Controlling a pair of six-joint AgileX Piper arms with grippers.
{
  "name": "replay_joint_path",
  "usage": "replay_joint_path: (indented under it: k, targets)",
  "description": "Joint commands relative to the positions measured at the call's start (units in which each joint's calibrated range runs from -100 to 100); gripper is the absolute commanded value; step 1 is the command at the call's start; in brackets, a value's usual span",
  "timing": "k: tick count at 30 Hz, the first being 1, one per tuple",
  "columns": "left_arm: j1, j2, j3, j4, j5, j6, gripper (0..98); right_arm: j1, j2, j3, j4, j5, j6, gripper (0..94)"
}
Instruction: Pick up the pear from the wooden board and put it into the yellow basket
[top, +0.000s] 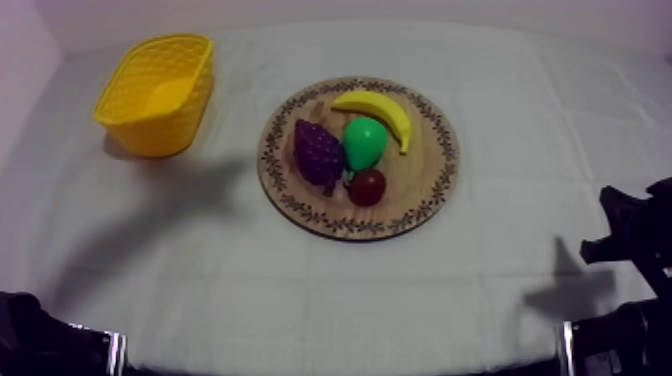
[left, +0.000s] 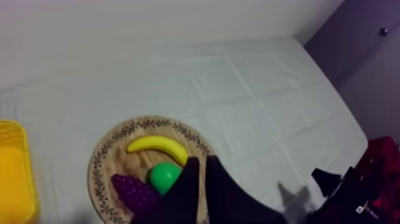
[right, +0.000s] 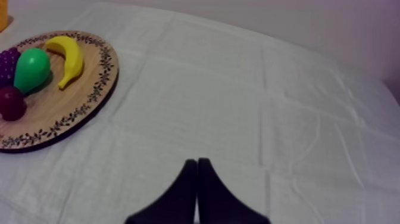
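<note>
A green pear lies near the middle of the round wooden board, between the grapes and the banana. The yellow basket stands at the far left of the table, with nothing in it that I can see. My left gripper is shut, its fingers together as a narrow wedge, and beyond it are the pear and the board. My right gripper is shut on nothing over bare cloth, well off from the board and the pear.
On the board with the pear are a banana, a purple bunch of grapes and a small red fruit. My right arm stands at the table's right edge. Bare cloth lies between board and basket.
</note>
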Motion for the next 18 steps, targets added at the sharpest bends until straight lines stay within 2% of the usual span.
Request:
replay_joint_path:
  k: [1, 5, 15, 16, 18]
  targets:
    - [0.34, 6.32, 3.57, 0.82, -1.86, -0.23, 3.0, 0.00, 0.01, 0.04, -0.02, -0.01, -0.01, 0.3]
    - [1.25, 10.24, 6.55, 1.76, -4.17, -0.14, 3.0, 0.00, 0.01, 0.04, -0.02, -0.01, -0.02, 0.3]
    - [2.01, 15.86, 8.92, 3.06, -3.81, 1.01, 3.2, 0.00, 0.01, 0.04, -0.02, -0.01, -0.01, 0.3]
    - [2.10, 16.05, 9.50, 3.26, -4.38, 1.13, 4.8, 0.00, 0.01, 0.04, -0.02, -0.01, -0.01, 0.3]
    - [2.32, 16.30, 10.88, 3.58, -5.87, 1.53, 16.4, 0.00, 0.01, 0.04, -0.02, -0.01, -0.02, 0.3]
